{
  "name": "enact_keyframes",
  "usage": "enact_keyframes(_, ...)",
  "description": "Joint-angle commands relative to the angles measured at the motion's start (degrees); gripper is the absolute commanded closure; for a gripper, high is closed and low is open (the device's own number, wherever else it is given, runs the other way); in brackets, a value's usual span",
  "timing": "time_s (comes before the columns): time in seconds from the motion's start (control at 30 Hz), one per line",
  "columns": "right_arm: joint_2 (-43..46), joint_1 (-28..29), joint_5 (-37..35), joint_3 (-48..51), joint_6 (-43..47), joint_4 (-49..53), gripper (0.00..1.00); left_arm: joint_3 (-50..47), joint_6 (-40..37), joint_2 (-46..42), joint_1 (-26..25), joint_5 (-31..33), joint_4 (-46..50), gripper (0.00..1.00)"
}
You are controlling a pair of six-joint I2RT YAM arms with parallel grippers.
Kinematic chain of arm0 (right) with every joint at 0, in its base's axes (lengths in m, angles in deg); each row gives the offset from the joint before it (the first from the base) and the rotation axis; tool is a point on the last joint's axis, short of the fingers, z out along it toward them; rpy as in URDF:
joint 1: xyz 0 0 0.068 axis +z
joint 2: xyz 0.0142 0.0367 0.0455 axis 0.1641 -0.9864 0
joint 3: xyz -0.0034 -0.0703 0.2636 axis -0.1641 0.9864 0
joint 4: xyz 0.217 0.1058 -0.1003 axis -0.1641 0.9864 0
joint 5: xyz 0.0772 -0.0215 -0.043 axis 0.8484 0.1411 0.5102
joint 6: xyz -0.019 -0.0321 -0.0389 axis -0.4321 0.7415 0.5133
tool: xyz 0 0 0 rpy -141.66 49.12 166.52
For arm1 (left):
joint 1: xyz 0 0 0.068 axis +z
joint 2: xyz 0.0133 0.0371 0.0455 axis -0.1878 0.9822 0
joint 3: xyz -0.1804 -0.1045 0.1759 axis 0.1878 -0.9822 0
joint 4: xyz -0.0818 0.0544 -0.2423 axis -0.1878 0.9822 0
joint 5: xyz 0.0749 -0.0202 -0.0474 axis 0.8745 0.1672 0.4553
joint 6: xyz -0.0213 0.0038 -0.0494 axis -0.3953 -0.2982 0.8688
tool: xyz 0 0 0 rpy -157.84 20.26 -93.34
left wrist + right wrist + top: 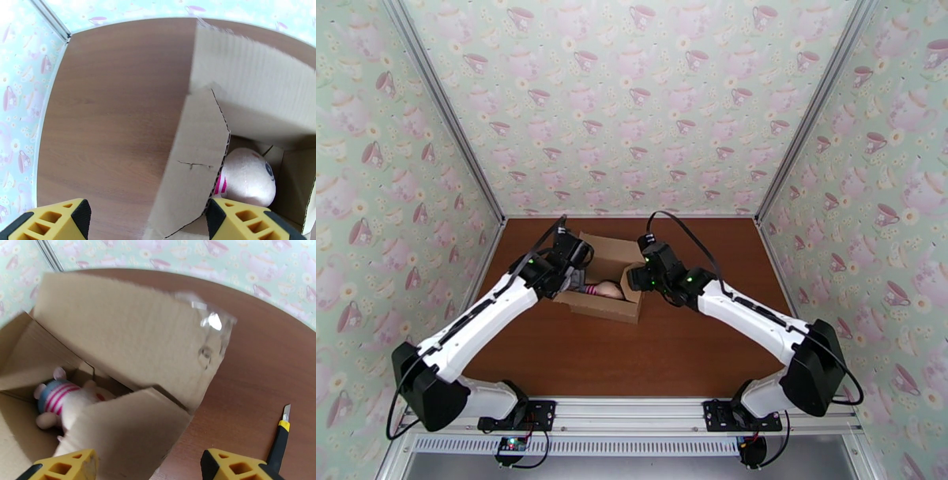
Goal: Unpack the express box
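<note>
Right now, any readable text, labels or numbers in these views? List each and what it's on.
None to read. The express box is plain cardboard on every face shown, its tape blank. The plush doll has only stripes, the utility knife no visible brand, the wallpaper teacup pictures without words.
Circuit board by the left base: too small to tell.

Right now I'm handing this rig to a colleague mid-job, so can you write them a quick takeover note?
Left claw: open, straddling the box's left flap, not clamped.
Right claw: open, around the right flap's edge.
Express box: mid-table, flaps up, plush doll lying inside. Utility knife on the table near the right claw.
Done: box opened.
Left: lift the doll out.
</note>
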Motion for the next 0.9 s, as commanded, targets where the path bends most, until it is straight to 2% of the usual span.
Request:
enact_keyframes(0.0, -1.38, 0.33, -1.41, 1.19, -0.80, 0.07, 0.27, -1.91, -1.35, -1.56, 1.74, 0.33, -0.51, 0.17)
enact_keyframes(0.23, -1.71, 0.55, -2.86, 1.99, -0.73, 0.59, 0.28, -5.03, -3.00, -4.03, 6.99, -1.64, -1.83, 0.17)
enact_keyframes(0.57, -1.61, 0.60, -3.83, 0.87, 0.30, 1.13, 0.28, -13.03, -2.81, -6.02, 15.52, -9.17, -6.03, 0.17)
enact_keyframes(0.87, -2.46, -0.49, -4.08, -2.24, 5.34, 1.01, 0.26, -17.99, 0.35, -6.48, 15.58, -13.04, -7.46, 0.18)
